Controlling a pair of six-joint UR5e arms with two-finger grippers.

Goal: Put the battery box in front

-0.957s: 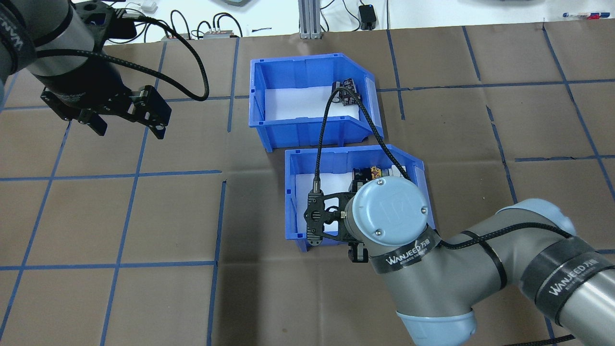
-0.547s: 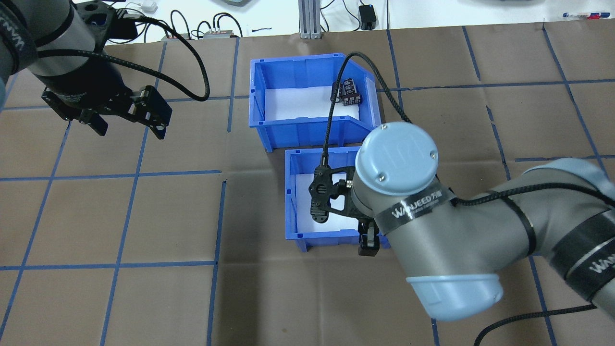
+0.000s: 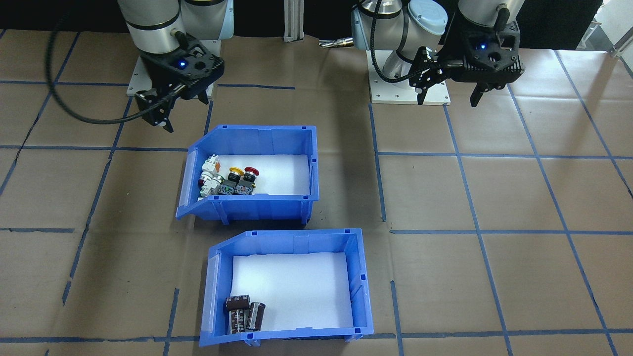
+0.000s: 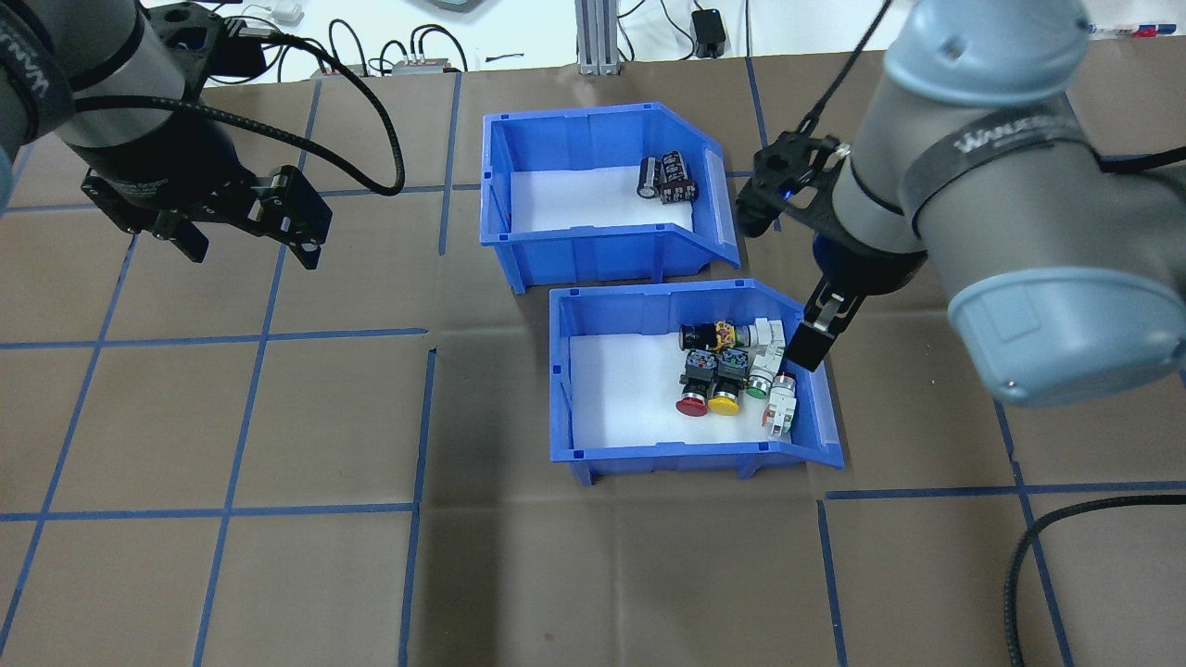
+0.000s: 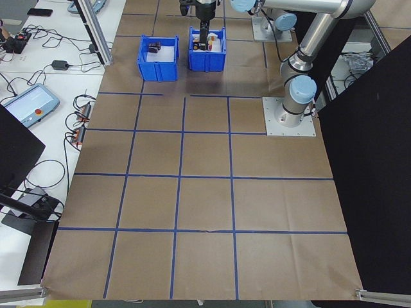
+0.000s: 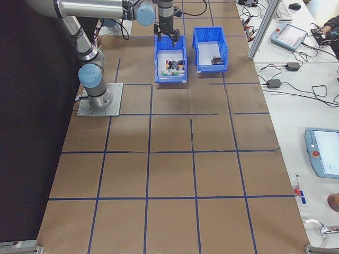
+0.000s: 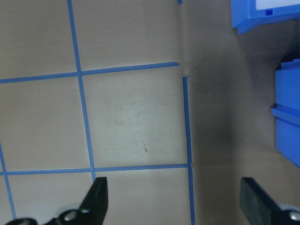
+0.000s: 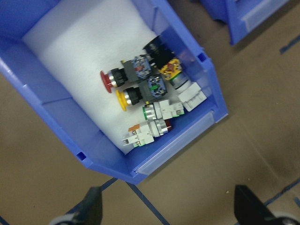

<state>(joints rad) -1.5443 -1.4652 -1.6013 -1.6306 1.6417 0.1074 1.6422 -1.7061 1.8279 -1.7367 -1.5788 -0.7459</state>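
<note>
The battery box sits toward the table's far edge, its cells partly hidden by the bin wall. Just in front of it, the switch bin. The right gripper and left gripper gape, empty, fingertips cropped. Brown paper table, blue tape grid.

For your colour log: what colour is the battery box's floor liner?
White; clearest in the front-facing view.

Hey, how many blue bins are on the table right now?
2. The battery box sits farther from the robot with dark cells in its corner. The switch bin sits nearer the robot, holding push-button switches. No others show in any view.
</note>
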